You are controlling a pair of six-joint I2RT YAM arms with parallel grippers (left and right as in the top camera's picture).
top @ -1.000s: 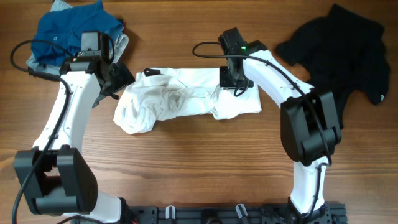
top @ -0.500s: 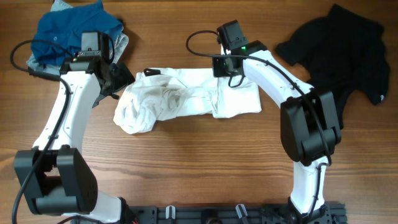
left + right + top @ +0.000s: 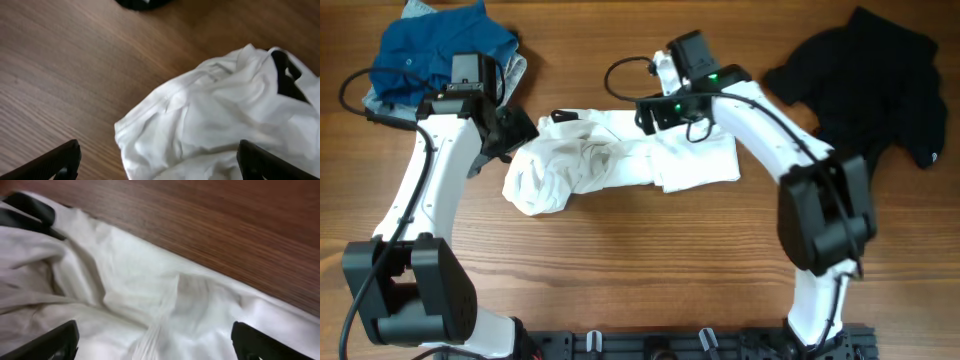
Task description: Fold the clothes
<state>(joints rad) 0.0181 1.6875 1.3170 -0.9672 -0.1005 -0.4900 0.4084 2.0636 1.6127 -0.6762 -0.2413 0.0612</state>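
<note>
The clothes lie apart on the wooden table. A white T-shirt (image 3: 620, 160) is bunched in a long crumpled strip at the centre, with a bit of black print (image 3: 563, 116) at its upper left. My left gripper (image 3: 520, 128) hovers open at the shirt's left end; in the left wrist view the white T-shirt (image 3: 215, 115) fills the right part of the space between my left gripper's (image 3: 160, 165) wide-apart fingers. My right gripper (image 3: 648, 112) stands open over the shirt's upper edge, the white fabric (image 3: 150, 295) lying loose below my right gripper (image 3: 157, 345). Neither holds anything.
A plain black tee (image 3: 880, 80) lies spread at the back right. A blue garment (image 3: 430, 55) is heaped at the back left on a grey piece (image 3: 517, 70). Bare wood (image 3: 640, 260) runs along the front of the table.
My right gripper has let go of the white shirt, opened wide and moved left along its upper edge. The left arm has stayed where it was.
</note>
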